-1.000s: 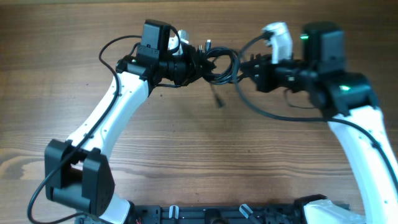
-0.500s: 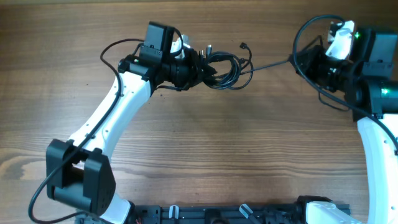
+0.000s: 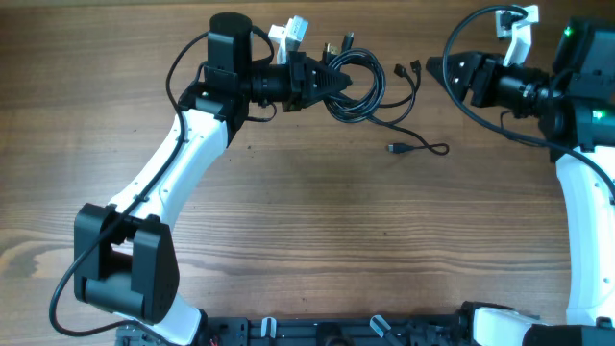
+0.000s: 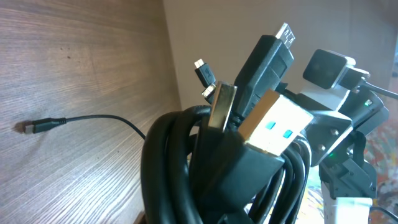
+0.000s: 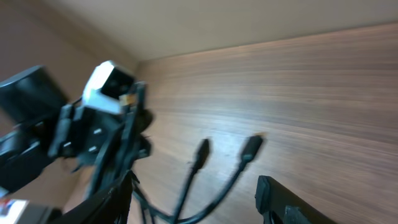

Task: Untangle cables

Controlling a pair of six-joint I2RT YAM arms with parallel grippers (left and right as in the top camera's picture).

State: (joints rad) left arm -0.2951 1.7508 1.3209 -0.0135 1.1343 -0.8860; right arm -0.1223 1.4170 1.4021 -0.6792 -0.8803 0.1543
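The cables (image 3: 356, 88) are a knotted black bundle with USB plugs sticking out, and my left gripper (image 3: 330, 82) is shut on it at the back of the table. In the left wrist view the bundle (image 4: 205, 162) fills the lower centre of the frame and hides the fingers. One thin strand (image 3: 423, 147) trails loose from the bundle onto the wood and ends in a small plug (image 3: 395, 147). My right gripper (image 3: 437, 69) stands open to the right of the bundle and holds nothing. In the right wrist view its fingers (image 5: 283, 199) are spread apart, with two blurred plugs (image 5: 252, 146) ahead of them.
The white left arm (image 3: 173, 173) runs diagonally from the front left base to the back. The right arm (image 3: 581, 192) stands along the right edge. A black rail (image 3: 327, 332) lines the front edge. The wood table's (image 3: 336, 231) back edge is close behind the bundle.
My right gripper pulled a strand taut to the right, then opened and let it go; the strand now lies slack on the table. The left gripper shifted slightly back with the bundle.
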